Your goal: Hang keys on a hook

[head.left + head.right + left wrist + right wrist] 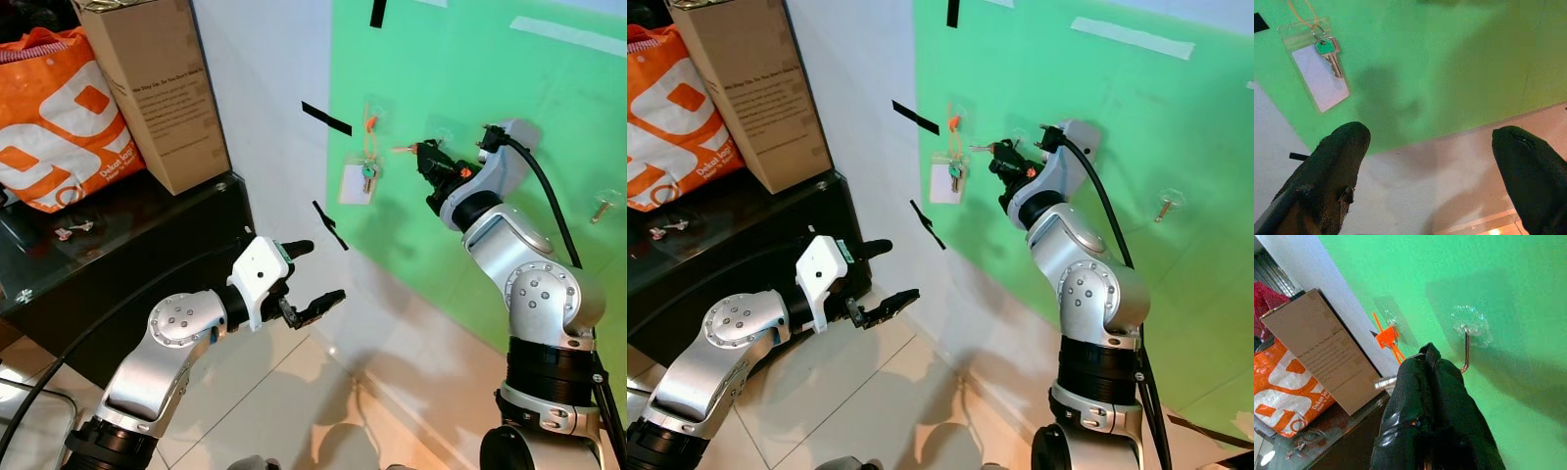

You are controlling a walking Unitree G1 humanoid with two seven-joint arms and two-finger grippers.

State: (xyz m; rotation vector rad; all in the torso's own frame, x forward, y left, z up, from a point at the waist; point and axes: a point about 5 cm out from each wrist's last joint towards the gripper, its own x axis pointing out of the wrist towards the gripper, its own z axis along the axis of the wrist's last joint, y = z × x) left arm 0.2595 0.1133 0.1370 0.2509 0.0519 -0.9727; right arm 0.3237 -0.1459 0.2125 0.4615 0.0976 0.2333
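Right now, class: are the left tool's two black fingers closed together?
No, the left tool is open: its fingers stand wide apart with wall and floor showing between them.

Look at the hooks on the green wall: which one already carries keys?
The leftmost hook, with the orange tag. A key and a clear card holder hang from it. The middle hook, by the right end effector, and the far-right hook are bare.

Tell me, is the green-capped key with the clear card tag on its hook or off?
On. The green-capped key with its clear card tag dangles against the green wall from the orange hook by an orange loop, neither gripper touching it.
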